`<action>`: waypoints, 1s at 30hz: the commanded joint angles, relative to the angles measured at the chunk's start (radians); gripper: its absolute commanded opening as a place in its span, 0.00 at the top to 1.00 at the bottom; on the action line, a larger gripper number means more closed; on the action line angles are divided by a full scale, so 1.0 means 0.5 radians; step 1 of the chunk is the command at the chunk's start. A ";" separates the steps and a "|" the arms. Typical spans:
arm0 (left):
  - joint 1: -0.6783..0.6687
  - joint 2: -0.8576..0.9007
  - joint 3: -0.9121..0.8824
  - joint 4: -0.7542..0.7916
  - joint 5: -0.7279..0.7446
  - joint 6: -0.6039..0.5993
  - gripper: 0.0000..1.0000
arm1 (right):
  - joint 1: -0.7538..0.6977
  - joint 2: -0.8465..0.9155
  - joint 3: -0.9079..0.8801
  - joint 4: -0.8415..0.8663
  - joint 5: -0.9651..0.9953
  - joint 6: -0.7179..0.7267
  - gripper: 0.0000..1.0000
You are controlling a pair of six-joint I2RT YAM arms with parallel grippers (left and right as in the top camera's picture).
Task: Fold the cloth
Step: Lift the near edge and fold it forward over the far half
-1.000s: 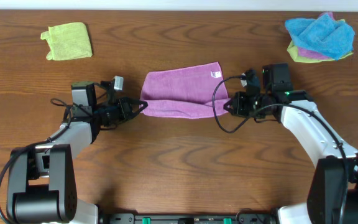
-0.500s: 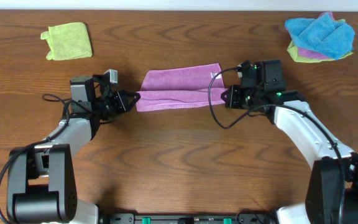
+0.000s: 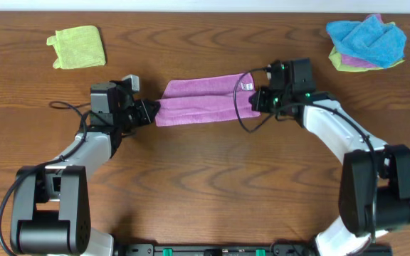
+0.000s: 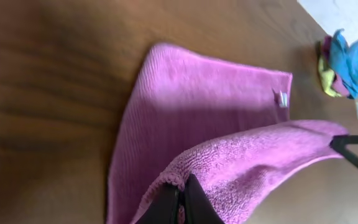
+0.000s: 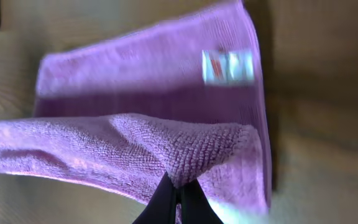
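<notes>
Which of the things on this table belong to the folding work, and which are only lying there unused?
In use: mauve cloth, partly folded over; left arm and right arm, jaws shut on its corners.
Lying about: lime-green cloth, far left corner; pile of blue cloths, far right corner.

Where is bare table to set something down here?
Bare wood: the back strip between lime-green cloth and blue pile; the middle in front of the mauve cloth. Crowded: its ends, pinched by left gripper and right gripper.
</notes>
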 commanded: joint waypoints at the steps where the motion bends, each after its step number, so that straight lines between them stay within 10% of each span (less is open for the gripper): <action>1: 0.000 0.081 0.132 0.009 -0.096 0.066 0.94 | 0.034 0.104 0.138 0.000 0.021 0.019 0.99; 30: -0.002 0.729 0.879 -0.331 0.197 0.074 0.94 | 0.019 0.462 0.576 -0.375 0.072 -0.025 0.98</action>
